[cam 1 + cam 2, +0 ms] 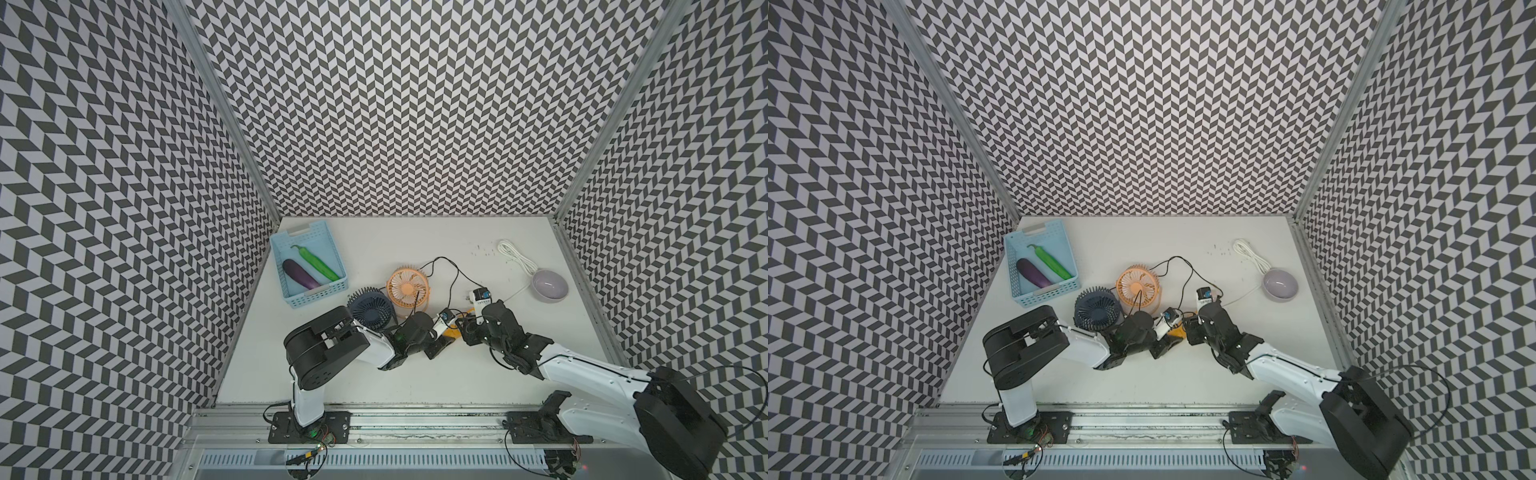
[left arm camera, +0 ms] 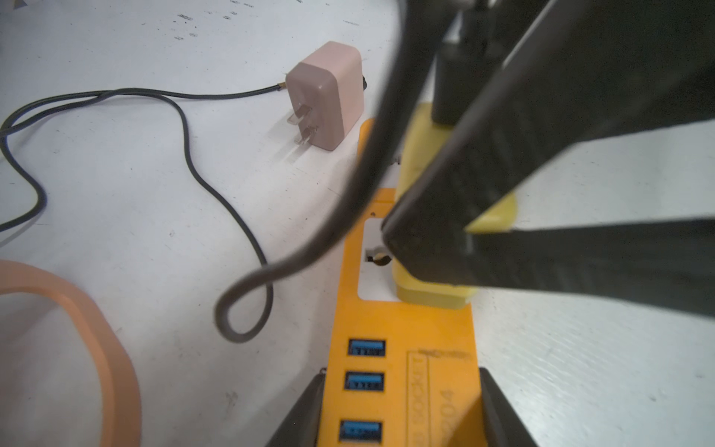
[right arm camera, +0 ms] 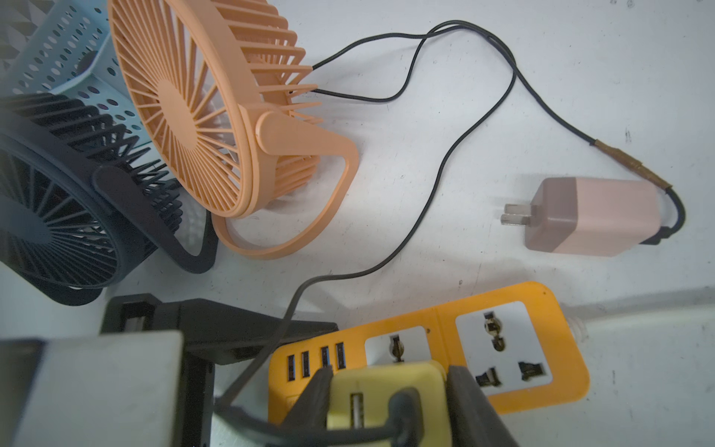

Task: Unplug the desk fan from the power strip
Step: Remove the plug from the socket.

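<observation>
The orange-yellow power strip (image 3: 445,315) lies flat between my two grippers. My left gripper (image 2: 402,420) is shut on its USB end, one finger on each long side. A yellow plug adapter (image 3: 387,387) stands on the white socket nearest the USB ports, and my right gripper (image 3: 389,406) is shut on its two sides. A black cord leaves the adapter and runs behind the orange desk fan (image 3: 193,108); I cannot tell which fan it feeds. A dark blue fan (image 3: 58,216) stands beside the orange one. In both top views the arms hide most of the strip (image 1: 451,333) (image 1: 1177,332).
A pink plug adapter (image 3: 592,216) lies unplugged on the table beyond the strip, its black cord looping toward the fans. A light blue basket (image 1: 291,232) with an eggplant and a green pepper stands at the back left. A lavender bowl (image 1: 549,284) and a coiled white cord (image 1: 515,255) lie at the back right.
</observation>
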### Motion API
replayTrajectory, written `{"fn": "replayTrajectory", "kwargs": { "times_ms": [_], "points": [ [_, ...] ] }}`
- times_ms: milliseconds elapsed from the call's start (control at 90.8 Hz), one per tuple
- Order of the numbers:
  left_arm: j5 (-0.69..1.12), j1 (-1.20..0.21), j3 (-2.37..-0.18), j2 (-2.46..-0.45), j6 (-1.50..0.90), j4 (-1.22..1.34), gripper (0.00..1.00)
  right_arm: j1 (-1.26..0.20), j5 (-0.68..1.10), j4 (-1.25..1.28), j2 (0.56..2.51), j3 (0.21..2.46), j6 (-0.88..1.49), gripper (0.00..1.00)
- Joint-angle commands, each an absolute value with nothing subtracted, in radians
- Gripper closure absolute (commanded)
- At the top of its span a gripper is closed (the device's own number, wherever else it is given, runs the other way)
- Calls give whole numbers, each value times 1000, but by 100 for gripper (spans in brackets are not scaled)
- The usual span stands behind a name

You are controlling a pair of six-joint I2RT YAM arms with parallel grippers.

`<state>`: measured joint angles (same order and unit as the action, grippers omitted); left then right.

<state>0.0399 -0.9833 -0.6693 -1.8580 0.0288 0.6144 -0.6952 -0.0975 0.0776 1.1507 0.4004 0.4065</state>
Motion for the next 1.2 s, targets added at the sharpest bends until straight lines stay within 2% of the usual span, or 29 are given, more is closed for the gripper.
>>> {"fn": "replayTrajectory", "kwargs": {
  "times_ms": [0, 286, 540, 936, 1190],
  "points": [
    [46, -985, -657, -1860, 15, 594, 84, -741, -76, 163, 1119, 377, 415, 74],
    [55, -982, -652, -1860, 10, 607, 84, -785, -114, 171, 1079, 373, 417, 77],
    [57, -980, -644, -1852, 7, 614, 88, -656, -3, 186, 1050, 330, 441, 78],
    [64, -979, -654, -1860, 7, 611, 89, -830, -65, 236, 1022, 336, 377, 78],
    [62, -979, -650, -1857, 6, 609, 89, -809, -84, 226, 1020, 334, 432, 78]
  ]
}}
